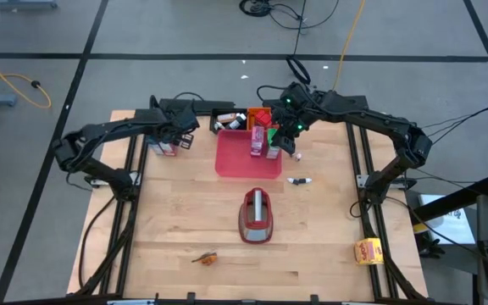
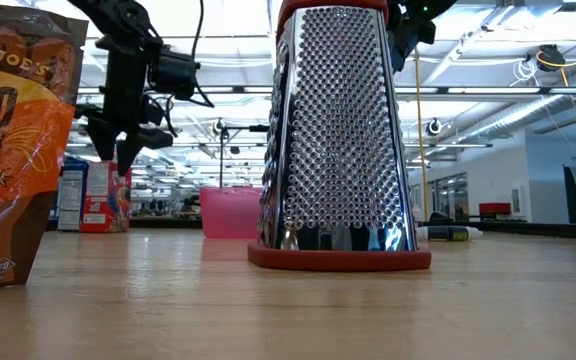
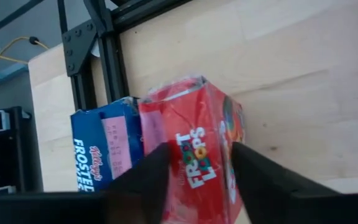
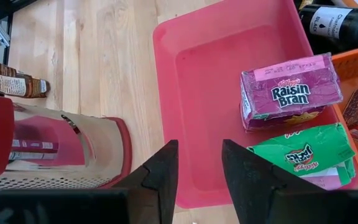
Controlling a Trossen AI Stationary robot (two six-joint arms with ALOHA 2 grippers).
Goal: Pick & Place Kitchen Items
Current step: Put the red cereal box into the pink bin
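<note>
Seen from overhead, a wooden counter [image 1: 176,229] carries a pink tray [image 1: 227,161] at the far middle. The left gripper [image 1: 179,135] hangs over two small cereal cartons standing at the far left, well apart from the tray. The right gripper [image 1: 293,127] hovers at the tray's right edge, above a purple carton [image 1: 257,142] and a green one lying inside. A red-handled box grater [image 1: 257,215] stands in the middle of the counter; a yellow packet [image 1: 367,251] sits at the near right corner and a small orange-brown piece [image 1: 206,257] lies near the front edge.

From counter height, the grater [image 2: 336,140] fills the centre. The left gripper [image 2: 123,140] points down, above the two cartons behind it.

The left wrist view shows a red Froot Loops carton [image 3: 194,149] between the jaws, which are spread on either side of it; I cannot tell if they touch it. A blue Frosted Flakes carton [image 3: 104,149] stands touching its side.

The right wrist view shows the Raisin Bran carton [image 4: 291,96] and the green carton [image 4: 303,155] side by side in the tray [image 4: 185,112]. The right jaws stand apart, pinching nothing.

Risks, as I judge them: closing on the red carton could drag or topple its blue neighbour, and a thin carton may crush or twist in the grip.
</note>
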